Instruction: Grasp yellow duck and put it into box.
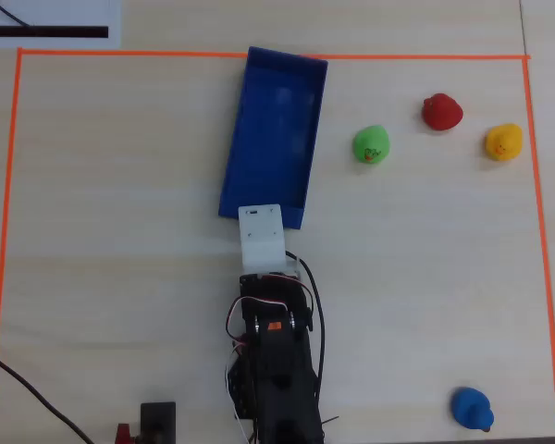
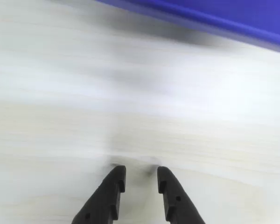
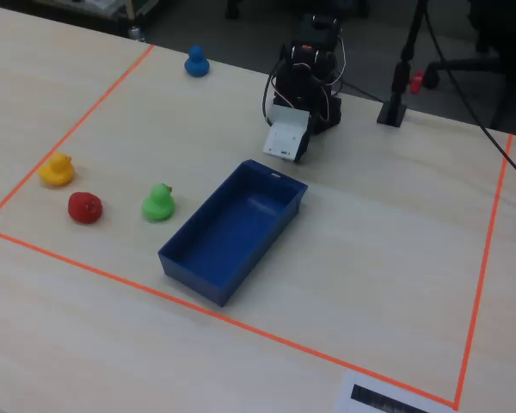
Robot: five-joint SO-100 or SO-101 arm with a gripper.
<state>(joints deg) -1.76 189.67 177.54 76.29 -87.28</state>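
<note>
Pale wooden tabletop point(image 1: 120, 231) bounded by orange tape. Yellow duck point(image 1: 503, 142) sits far right in the overhead view, beside the red duck point(image 1: 441, 112), well apart from the box point(image 1: 259, 102). Gripper point(image 2: 139, 179), fingers slightly parted and empty, rests on the table near the box. Duck probably light, squashy, smooth; pinch its body sides.

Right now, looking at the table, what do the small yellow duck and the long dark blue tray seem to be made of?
The small rounded yellow duck looks like soft rubber or vinyl: smooth, one even colour, rounded moulded form with an orange beak. The long dark blue tray looks like rigid plastic, perhaps printed: thin straight low walls, uniform colour, mostly matte with a faint sheen on its floor. Neither can be settled by sight alone.
</note>
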